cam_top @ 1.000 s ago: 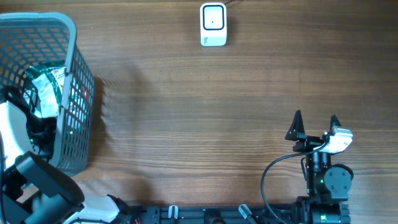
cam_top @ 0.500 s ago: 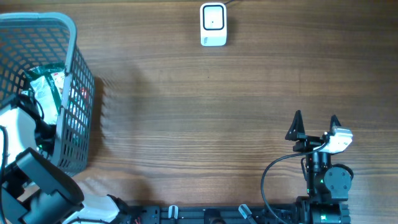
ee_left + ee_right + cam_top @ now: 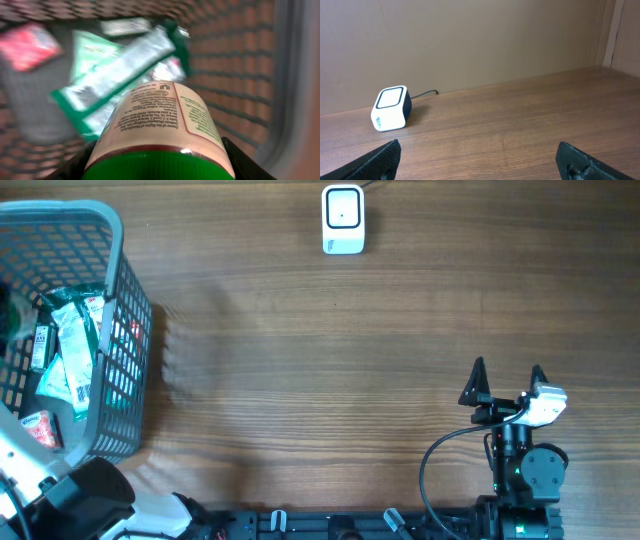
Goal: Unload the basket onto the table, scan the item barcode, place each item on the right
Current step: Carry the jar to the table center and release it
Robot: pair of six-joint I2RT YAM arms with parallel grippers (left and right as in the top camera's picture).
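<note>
Left gripper (image 3: 155, 161) grasps a bottle (image 3: 150, 144) by its sides, held over the basket (image 3: 118, 250) of packets (image 3: 107, 75); right gripper (image 3: 508, 378) rests spread wide, empty. Being rigid, smooth and round, the bottle will likely twist in the jaws, so a firm hold that leaves the label (image 3: 167, 112) bare suits it. Its fine print is too blurred to read; no barcode shows. Scanner (image 3: 342, 220) stands well apart.

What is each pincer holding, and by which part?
Left pincer grips the green-capped bottle by its sides near the cap; right pincer holds nothing.
</note>
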